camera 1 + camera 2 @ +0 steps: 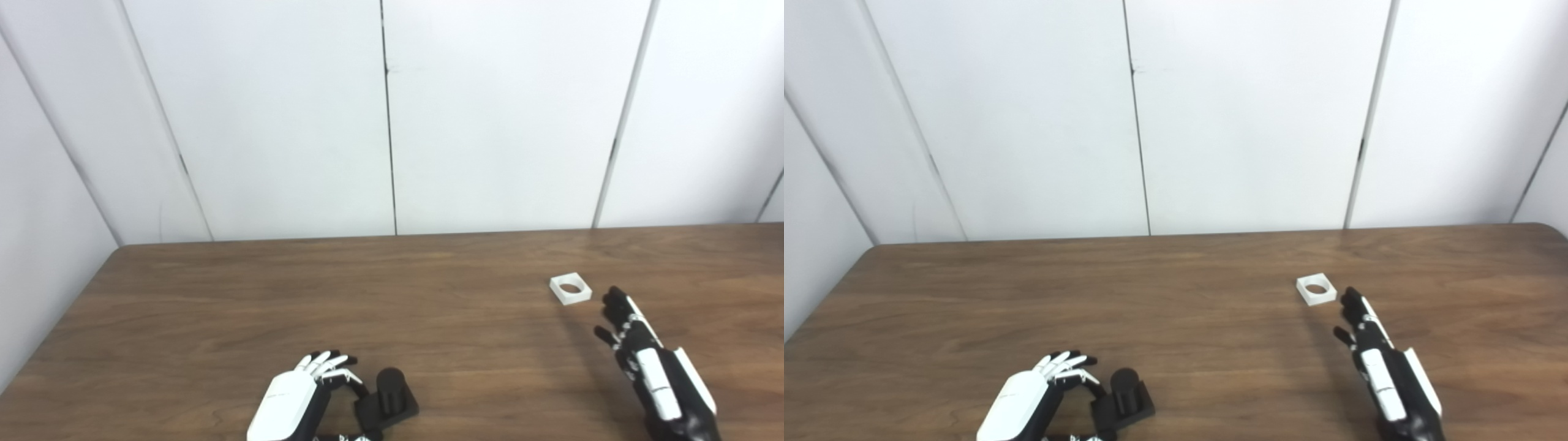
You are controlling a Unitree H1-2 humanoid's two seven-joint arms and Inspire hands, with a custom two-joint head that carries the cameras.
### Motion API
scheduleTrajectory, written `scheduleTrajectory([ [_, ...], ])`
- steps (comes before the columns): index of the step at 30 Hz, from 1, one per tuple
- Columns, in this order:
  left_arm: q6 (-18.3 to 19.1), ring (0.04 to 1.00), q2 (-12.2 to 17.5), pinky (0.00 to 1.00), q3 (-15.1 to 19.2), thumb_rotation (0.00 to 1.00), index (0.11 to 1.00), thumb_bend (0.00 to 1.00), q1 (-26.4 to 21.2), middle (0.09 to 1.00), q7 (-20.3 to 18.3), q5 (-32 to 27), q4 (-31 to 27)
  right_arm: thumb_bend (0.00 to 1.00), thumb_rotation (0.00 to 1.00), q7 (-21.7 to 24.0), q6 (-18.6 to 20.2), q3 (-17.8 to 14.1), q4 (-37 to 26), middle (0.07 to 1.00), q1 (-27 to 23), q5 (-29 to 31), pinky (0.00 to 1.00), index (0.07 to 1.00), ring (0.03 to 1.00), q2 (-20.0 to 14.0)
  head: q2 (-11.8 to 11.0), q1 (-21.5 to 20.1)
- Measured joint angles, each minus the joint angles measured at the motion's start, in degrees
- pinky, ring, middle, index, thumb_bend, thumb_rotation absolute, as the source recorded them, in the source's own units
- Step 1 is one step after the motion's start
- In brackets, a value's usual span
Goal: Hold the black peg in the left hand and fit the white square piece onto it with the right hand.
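The black peg [389, 392], a short cylinder on a square black base, stands on the wooden table [367, 294] near the front edge, left of centre. My left hand [306, 392] is right beside it on its left, fingers curled toward the base; whether it grips the base I cannot tell. The white square piece [570, 288], with a round hole, lies flat on the table at the right. My right hand [637, 349] is open, fingers stretched out, just short of the white piece and a little to its right, not touching it.
White wall panels [392, 116] stand behind the table's far edge. The table's left edge runs diagonally at the left. Nothing else lies on the table.
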Motion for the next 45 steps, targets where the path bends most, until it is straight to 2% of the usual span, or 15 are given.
scheduleTrajectory([
  [5, 0.0, 0.930, -0.1, 0.96, -0.3, 0.30, 0.560, 0.57, 0.2, 0.864, -1.2, -0.1, -1.1, 0.59, 0.94, -0.4, 2.0, 0.4, -1.4, 0.977, 0.5, -0.4, 0.94, 0.986, 0.991, 1.1, 0.7, -0.9],
  [12, 0.1, 0.930, -0.9, 0.96, -1.1, 0.32, 0.563, 0.57, 1.0, 0.868, -2.9, 1.7, -2.1, 0.63, 0.94, -1.2, 4.6, 0.4, -2.4, 0.972, 1.0, -1.0, 0.96, 0.980, 0.995, 1.5, 4.0, -2.4],
  [17, -0.1, 0.935, -0.9, 0.96, -1.2, 0.34, 0.565, 0.56, 1.0, 0.871, -3.3, 1.7, -2.1, 0.62, 0.94, -1.7, 6.9, 0.3, -2.7, 0.974, 0.8, -0.9, 0.95, 0.982, 0.999, 1.5, 4.5, -2.6],
  [23, -0.2, 0.933, -1.5, 0.96, -1.4, 0.32, 0.558, 0.56, 1.5, 0.870, -4.0, 1.6, -2.6, 0.59, 0.91, -2.1, 9.2, 0.2, -2.9, 0.970, 0.5, -0.9, 0.95, 0.974, 0.995, 1.5, 5.2, -2.6],
  [32, -0.7, 0.927, -2.0, 0.95, -1.3, 0.31, 0.555, 0.56, 1.7, 0.866, -4.9, 1.6, -3.0, 0.59, 0.85, -3.6, 13.8, -1.6, -2.9, 0.964, -5.2, -1.4, 0.95, 0.964, 0.994, 1.1, 5.9, -2.3],
  [36, -1.2, 0.932, -2.3, 0.95, -1.2, 0.33, 0.560, 0.56, 1.8, 0.870, -5.0, 1.6, -3.0, 0.61, 0.79, -4.0, 15.3, -1.6, -2.9, 0.966, -7.0, -2.0, 0.94, 0.945, 0.985, 0.3, 6.9, -2.6],
  [39, -1.2, 0.932, -2.3, 0.95, -0.8, 0.33, 0.560, 0.56, 1.8, 0.870, -5.5, 1.7, -3.0, 0.62, 0.71, -4.0, 16.4, -2.0, -1.6, 0.958, -10.5, -2.6, 0.92, 0.928, 0.967, -1.9, 7.1, -2.4],
  [42, -1.2, 0.929, -2.4, 0.95, -0.7, 0.33, 0.564, 0.56, 1.7, 0.867, -5.5, 1.7, -3.0, 0.63, 0.57, -4.4, 18.3, -3.0, 0.1, 0.939, -16.3, -3.3, 0.87, 0.892, 0.938, -4.5, 7.0, -2.4],
  [44, -1.2, 0.931, -2.7, 0.95, -0.6, 0.34, 0.565, 0.56, 1.7, 0.869, -5.5, 2.0, -3.0, 0.67, 0.46, -4.4, 18.6, -2.4, 1.5, 0.923, -19.8, -4.7, 0.85, 0.840, 0.923, -6.4, 6.9, -2.3],
  [45, -1.2, 0.931, -2.8, 0.95, -0.7, 0.34, 0.565, 0.56, 1.6, 0.869, -5.5, 2.2, -3.0, 0.69, 0.44, -4.3, 19.0, -1.9, 2.3, 0.913, -21.6, -5.4, 0.85, 0.818, 0.916, -7.3, 6.9, -2.2],
])
